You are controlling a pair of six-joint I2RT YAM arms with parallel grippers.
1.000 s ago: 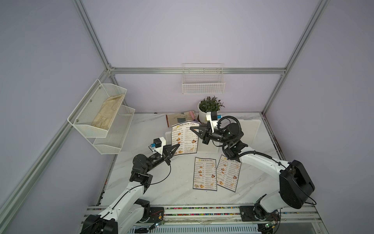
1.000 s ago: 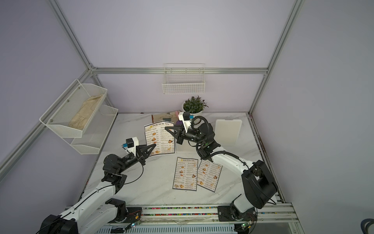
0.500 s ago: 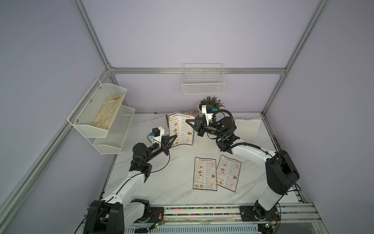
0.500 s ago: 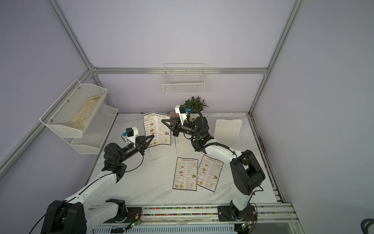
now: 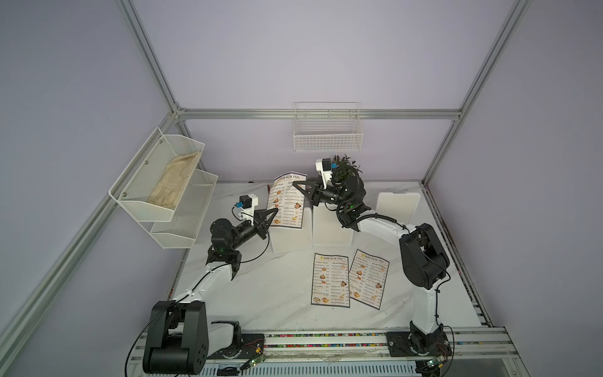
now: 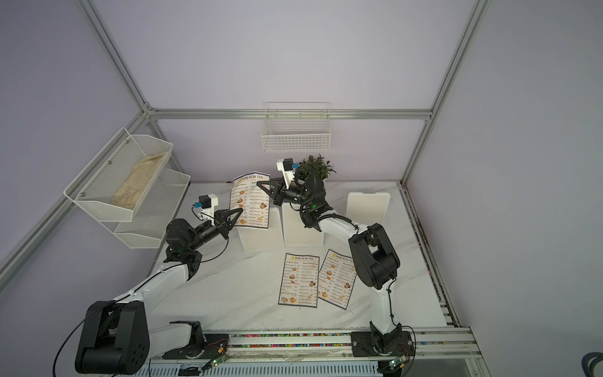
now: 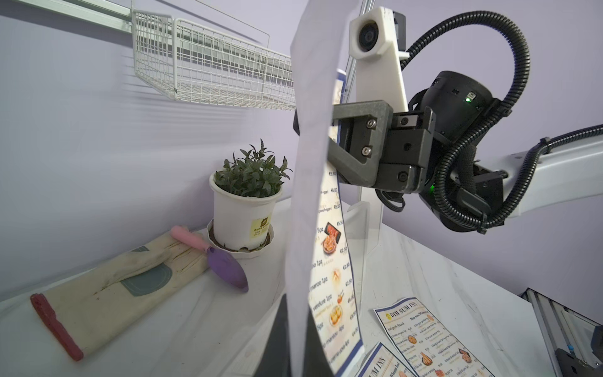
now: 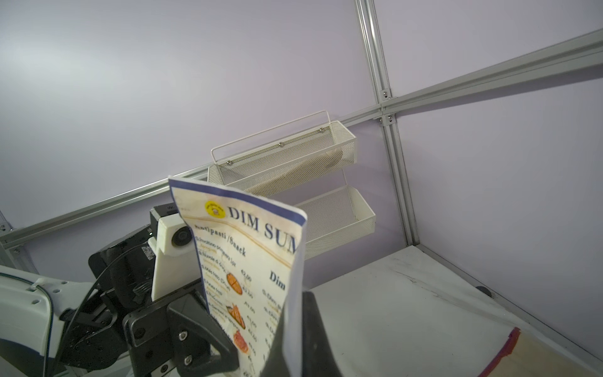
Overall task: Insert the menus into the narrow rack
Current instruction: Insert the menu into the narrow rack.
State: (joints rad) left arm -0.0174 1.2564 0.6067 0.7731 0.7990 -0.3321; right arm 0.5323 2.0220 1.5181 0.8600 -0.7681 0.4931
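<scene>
Left wrist view: right fingers (image 7: 359,112) clamped on the raised menu (image 7: 306,196). Lift with both arms together, hold the sheet taut, square its bottom edge over the left white upright holder on the desk, likely the target, then lower. Pinched by left fingers (image 5: 272,213) at its lower edge, by right ones near its top; upright above the desk (image 5: 261,293). Two other menus (image 5: 330,280) flat there, untouched.

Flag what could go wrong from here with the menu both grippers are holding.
The held menu is thin and bowed between the left gripper and right gripper; uneven pulling could crease or tear it. The potted plant stands near the white upright holders, so lifting there might knock it.
</scene>
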